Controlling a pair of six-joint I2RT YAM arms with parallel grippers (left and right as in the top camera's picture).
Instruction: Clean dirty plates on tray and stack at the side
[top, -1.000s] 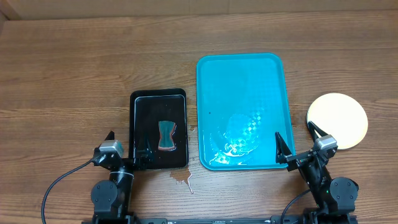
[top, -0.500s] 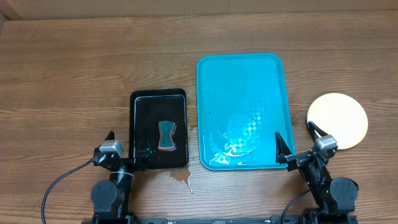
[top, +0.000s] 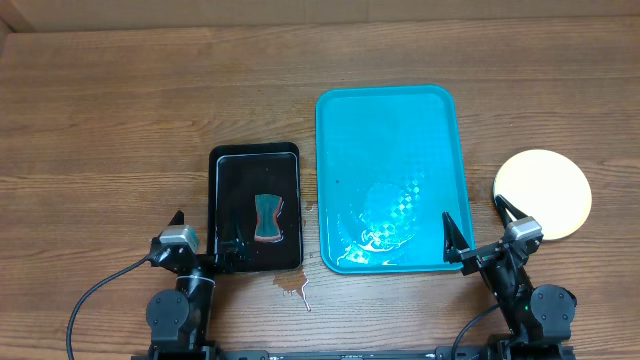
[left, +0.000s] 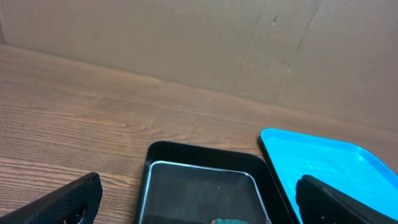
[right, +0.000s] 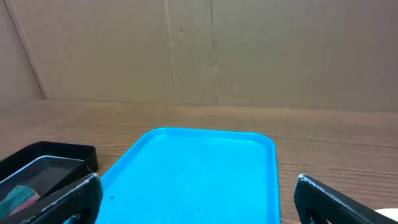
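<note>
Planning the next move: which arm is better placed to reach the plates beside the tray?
Right. The right claw, open, sits beside the plates; the left claw is across the tray.

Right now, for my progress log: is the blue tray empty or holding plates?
Empty of plates: the tray shows only wet streaks; a plate lies on the table beside it.

A brown wood-grain tabletop (top: 110, 120) fills the overhead view. Plain tan cardboard panels (right: 112, 50) stand along its far edge as a wall, with a vertical seam (right: 212, 56) showing between them. The light is even and soft.
</note>
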